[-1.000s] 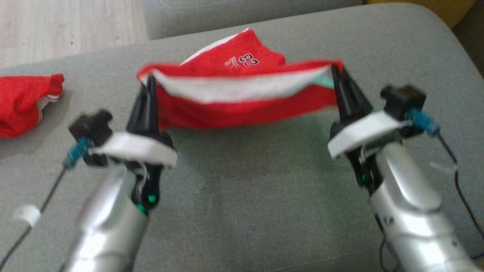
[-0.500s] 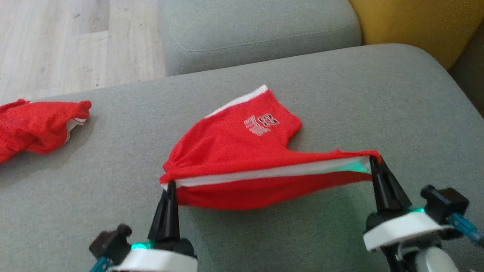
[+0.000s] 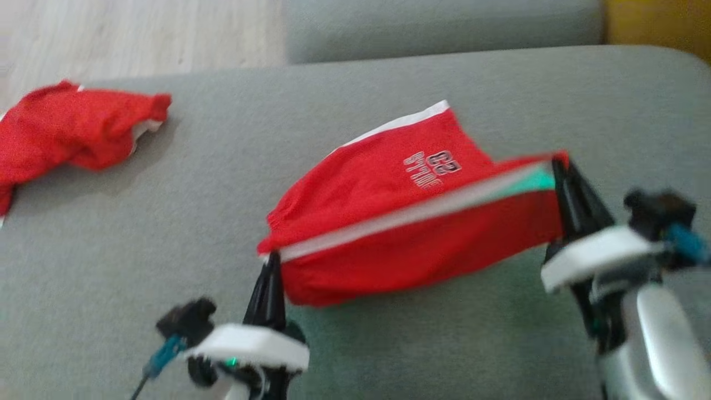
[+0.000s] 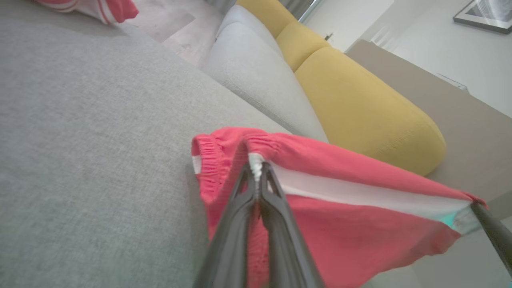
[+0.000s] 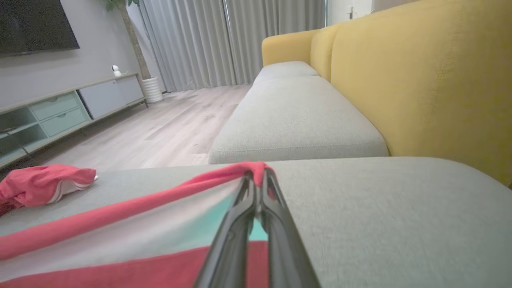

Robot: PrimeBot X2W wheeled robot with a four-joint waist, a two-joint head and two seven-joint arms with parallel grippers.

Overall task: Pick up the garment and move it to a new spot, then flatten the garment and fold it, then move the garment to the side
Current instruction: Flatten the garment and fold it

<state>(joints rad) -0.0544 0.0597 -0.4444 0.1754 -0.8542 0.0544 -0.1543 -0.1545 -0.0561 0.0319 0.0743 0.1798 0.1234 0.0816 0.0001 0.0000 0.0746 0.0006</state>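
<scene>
1. Printed on the red shorts [image 3: 400,222]: white-outlined characters, top line like "C3", lower line too blurred to read.
2. Soft red knit with gathered elastic waistband and white stripe, tinted mint-green at the right end by the gripper's light; grey woven sofa cushion [image 3: 183,233] beneath.
3. Strung taut over the cushion's middle-right, long axis running near left to far right in the head view, white-hemmed leg pointing away.
4. Left end effector [image 3: 271,266] pinched tight on the elastic end; right end effector [image 3: 560,169] pinched tight on the opposite end.
5. Crumpled second red garment [image 3: 78,133] well apart, at the cushion's left edge.
</scene>
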